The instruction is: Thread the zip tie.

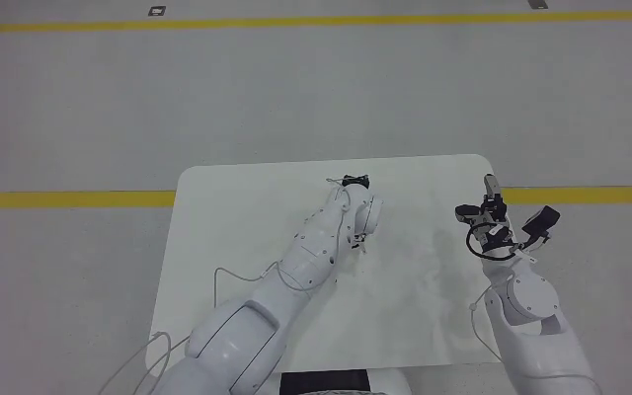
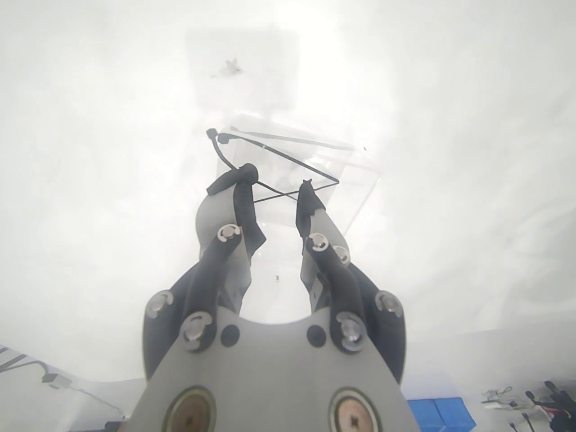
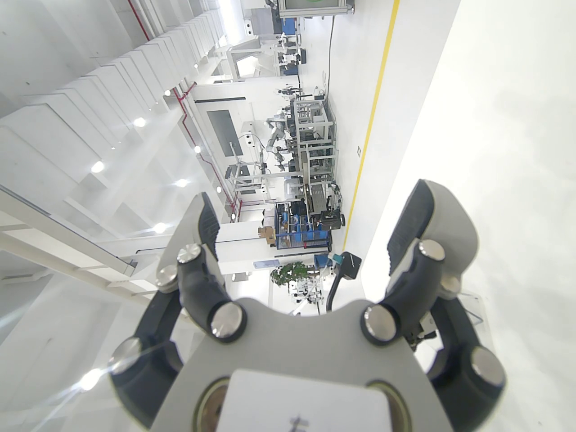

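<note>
Zip tie (image 2: 288, 158), black and bent, lies over a clear box (image 2: 360, 182), its thin end running between the fingertips of my left gripper (image 2: 276, 179). The jaws stand partly open and pinch nothing. I judge this the pickup step: next I close squarely on that strand. Another tie (image 2: 292, 138) lies beyond. My right gripper (image 3: 312, 200) hangs wide open and empty by the table's (image 1: 247, 217) right edge.

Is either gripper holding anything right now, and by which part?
Right gripper: open, empty. Left gripper: jaws apart, with the strap of a bent zip tie crossing between them at the clear box; whether it is gripped cannot be told.
</note>
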{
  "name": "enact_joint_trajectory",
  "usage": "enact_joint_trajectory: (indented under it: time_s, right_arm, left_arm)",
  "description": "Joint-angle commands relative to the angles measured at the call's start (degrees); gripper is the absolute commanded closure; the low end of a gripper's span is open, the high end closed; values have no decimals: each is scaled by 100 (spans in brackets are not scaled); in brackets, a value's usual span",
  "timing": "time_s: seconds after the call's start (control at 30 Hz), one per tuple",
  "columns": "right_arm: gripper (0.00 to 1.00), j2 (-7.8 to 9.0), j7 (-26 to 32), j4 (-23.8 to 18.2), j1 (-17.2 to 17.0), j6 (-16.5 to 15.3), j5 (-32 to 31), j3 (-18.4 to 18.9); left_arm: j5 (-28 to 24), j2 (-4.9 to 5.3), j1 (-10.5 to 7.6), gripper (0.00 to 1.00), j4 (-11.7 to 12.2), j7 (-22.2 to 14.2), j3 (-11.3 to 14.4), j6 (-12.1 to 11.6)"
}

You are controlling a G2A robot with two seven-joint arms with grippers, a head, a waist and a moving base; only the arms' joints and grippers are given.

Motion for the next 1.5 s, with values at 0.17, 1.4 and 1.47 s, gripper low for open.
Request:
enact_joint_trajectory:
  time_s: [0.17,1.4,1.47]
  right_arm:
    - [0,0,0,0,0,0,0,0]
    - [0,0,0,0,0,0,0,0]
    - [0,0,0,0,0,0,0,0]
  left_arm:
    - [145,35,80,77,-167,-221,1,0]
    - [60,-48,-129,75,396,188,-165,0]
    - [27,-57,-151,75,444,255,-180,0]
